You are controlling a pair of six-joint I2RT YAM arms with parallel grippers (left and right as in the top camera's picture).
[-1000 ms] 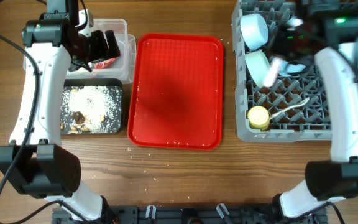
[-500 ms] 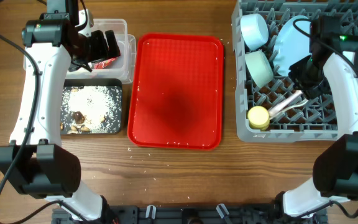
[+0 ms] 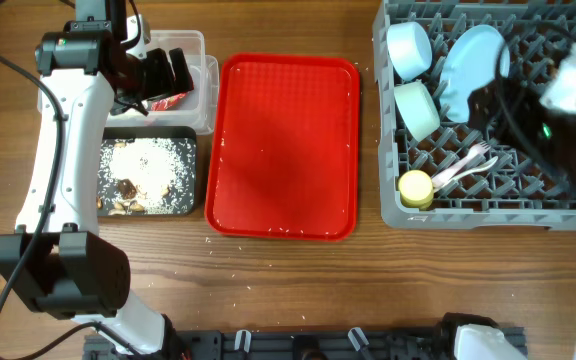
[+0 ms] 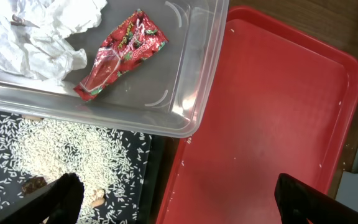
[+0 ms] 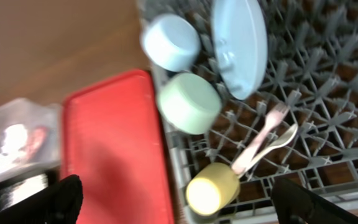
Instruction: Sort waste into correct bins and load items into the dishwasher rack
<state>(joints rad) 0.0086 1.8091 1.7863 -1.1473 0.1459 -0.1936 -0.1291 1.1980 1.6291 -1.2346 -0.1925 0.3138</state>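
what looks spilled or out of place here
A few white grains lie loose on the red tray, outside the black tray that holds the rest. In the rack, the fork and spoon lie flat across the pegs, not upright.

Even bright light; right wrist view motion-blurred.

Overhead and right wrist above rack
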